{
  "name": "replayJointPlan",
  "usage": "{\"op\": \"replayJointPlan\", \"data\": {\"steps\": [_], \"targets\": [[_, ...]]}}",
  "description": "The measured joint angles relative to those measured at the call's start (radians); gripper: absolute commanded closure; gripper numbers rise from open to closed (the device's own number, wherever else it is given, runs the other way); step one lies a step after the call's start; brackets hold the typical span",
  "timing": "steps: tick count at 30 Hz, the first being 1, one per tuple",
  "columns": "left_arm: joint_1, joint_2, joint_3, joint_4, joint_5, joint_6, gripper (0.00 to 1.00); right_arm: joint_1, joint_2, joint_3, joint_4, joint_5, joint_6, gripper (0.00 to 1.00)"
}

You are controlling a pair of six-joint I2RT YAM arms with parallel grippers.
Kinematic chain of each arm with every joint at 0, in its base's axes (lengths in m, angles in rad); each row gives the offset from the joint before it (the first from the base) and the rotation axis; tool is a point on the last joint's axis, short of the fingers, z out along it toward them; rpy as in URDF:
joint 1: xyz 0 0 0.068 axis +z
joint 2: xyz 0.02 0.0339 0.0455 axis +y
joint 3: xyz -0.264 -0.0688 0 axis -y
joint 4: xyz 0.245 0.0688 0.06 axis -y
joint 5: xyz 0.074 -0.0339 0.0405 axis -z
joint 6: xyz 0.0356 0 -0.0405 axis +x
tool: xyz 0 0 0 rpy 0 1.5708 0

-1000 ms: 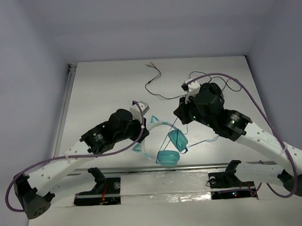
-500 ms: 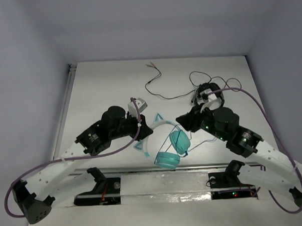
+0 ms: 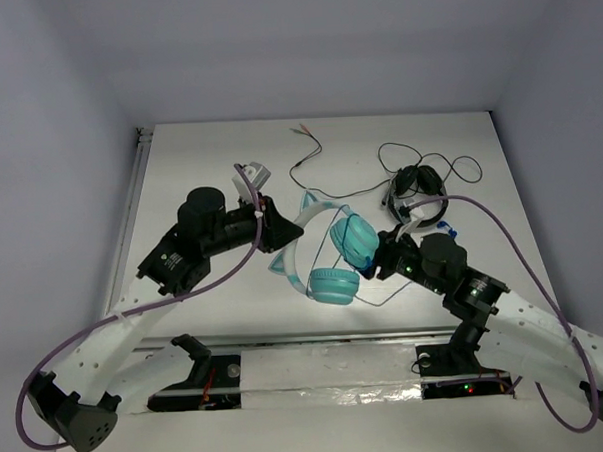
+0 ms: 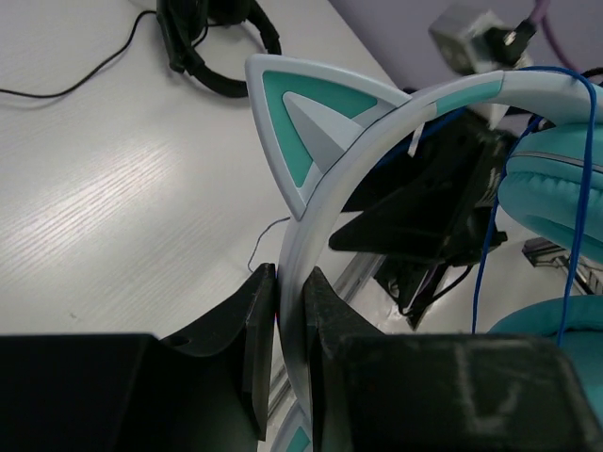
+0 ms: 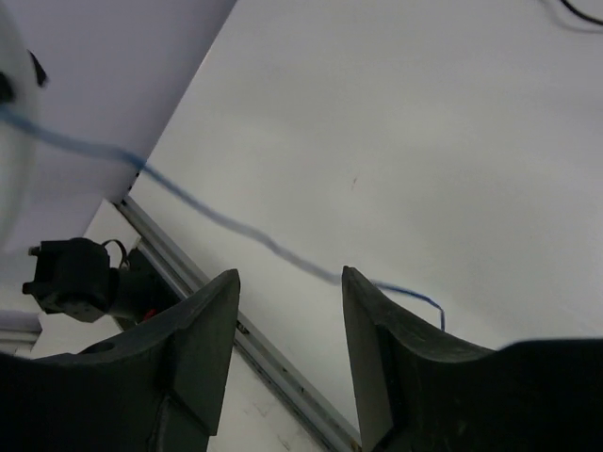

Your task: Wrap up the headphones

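left gripper clamped on headphones headband below 1 cat ear; right gripper open, blue cable crossing beyond it

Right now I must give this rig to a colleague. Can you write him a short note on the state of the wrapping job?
The left gripper is shut on the headband of the headphones, band lifted.
The right gripper is open and holds nothing; the cable runs past its fingers, ungripped.
Done: in the left wrist view the cable passes over the headband.
Left: the rest of the cable hangs loose; probably catch it and finish winding.
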Motion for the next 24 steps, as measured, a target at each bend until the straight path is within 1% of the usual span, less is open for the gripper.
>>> {"op": "replayJointPlan", "data": {"steps": [2, 6, 11, 13, 16, 17, 19, 21, 22, 23, 24], "targets": [[0.011, 0.008, 0.029, 0.002, 0.008, -0.013, 1.0, 0.0, 0.005, -0.026, 0.025, -0.013, 0.004, 0.4], [0.025, 0.026, 0.087, 0.004, 0.018, -0.038, 1.0, 0.0, 0.041, -0.043, 0.089, -0.028, 0.008, 0.38], [0.028, 0.05, 0.13, 0.009, 0.029, -0.055, 1.0, 0.0, 0.118, -0.055, 0.179, -0.005, 0.004, 0.31], [0.028, 0.066, 0.15, 0.002, 0.029, -0.056, 1.0, 0.0, 0.148, -0.057, 0.193, 0.021, 0.003, 0.31], [0.028, 0.086, 0.185, -0.019, 0.023, -0.055, 1.0, 0.0, 0.177, -0.057, 0.198, 0.08, 0.003, 0.35], [0.028, 0.09, 0.199, -0.029, 0.015, -0.054, 1.0, 0.0, 0.183, -0.057, 0.196, 0.093, 0.003, 0.39], [0.028, 0.097, 0.228, -0.055, -0.008, -0.049, 1.0, 0.0, 0.194, -0.057, 0.193, 0.112, 0.008, 0.4], [0.028, 0.098, 0.25, -0.071, -0.031, -0.043, 1.0, 0.0, 0.195, -0.063, 0.194, 0.128, 0.021, 0.35], [0.028, 0.098, 0.259, -0.077, -0.041, -0.043, 1.0, 0.0, 0.193, -0.069, 0.195, 0.138, 0.028, 0.3], [0.028, 0.098, 0.265, -0.082, -0.048, -0.041, 1.0, 0.0, 0.193, -0.076, 0.193, 0.151, 0.037, 0.21], [0.028, 0.098, 0.271, -0.085, -0.054, -0.04, 1.0, 0.0, 0.196, -0.081, 0.192, 0.165, 0.045, 0.19]]}}
